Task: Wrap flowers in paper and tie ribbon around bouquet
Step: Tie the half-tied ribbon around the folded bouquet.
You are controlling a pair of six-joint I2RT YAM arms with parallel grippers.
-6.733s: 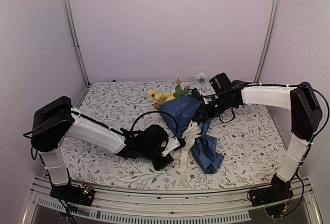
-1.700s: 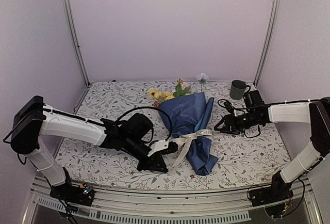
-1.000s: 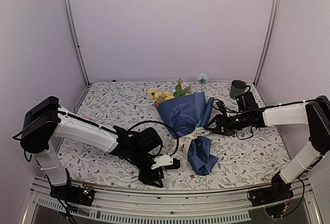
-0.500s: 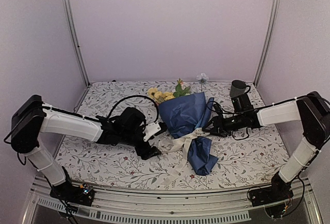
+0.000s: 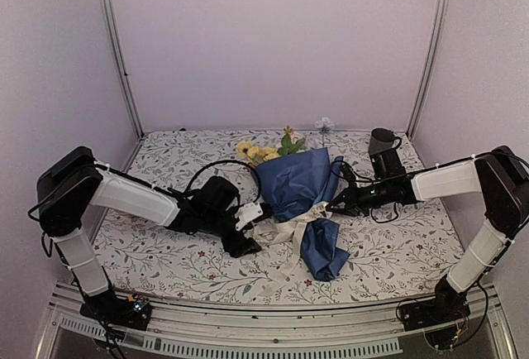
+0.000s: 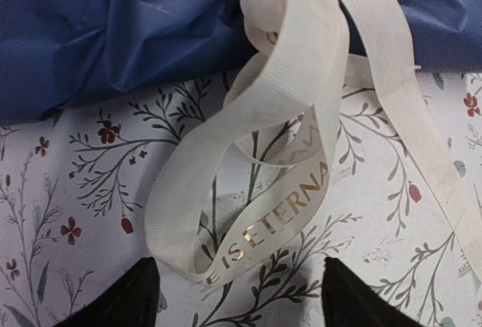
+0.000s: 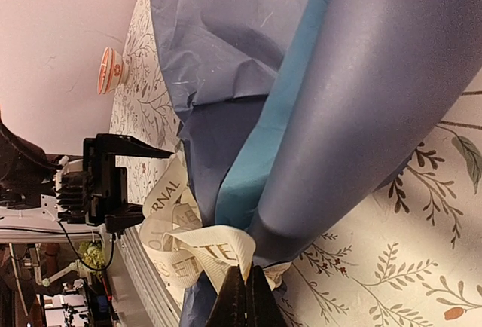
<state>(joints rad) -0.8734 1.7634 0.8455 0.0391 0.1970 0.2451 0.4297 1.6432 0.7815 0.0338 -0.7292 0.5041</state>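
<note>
Two grippers, tying stage: right gripper (image 7: 242, 285) is pinching the ribbon (image 6: 286, 116) at the bouquet (image 5: 302, 181); left gripper (image 6: 239, 270) is hovering open, empty; loose loop probably needing seizing next.

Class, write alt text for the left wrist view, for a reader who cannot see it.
A cream ribbon with gold lettering lies in a loose loop on a flower-print tablecloth, its upper end against crumpled blue paper. The left claw shows two dark fingertips, apart, flanking the loop's end.

Navy paper (image 5: 293, 181), cream ribbon (image 5: 285, 231), floral tablecloth (image 5: 165, 160)
</note>
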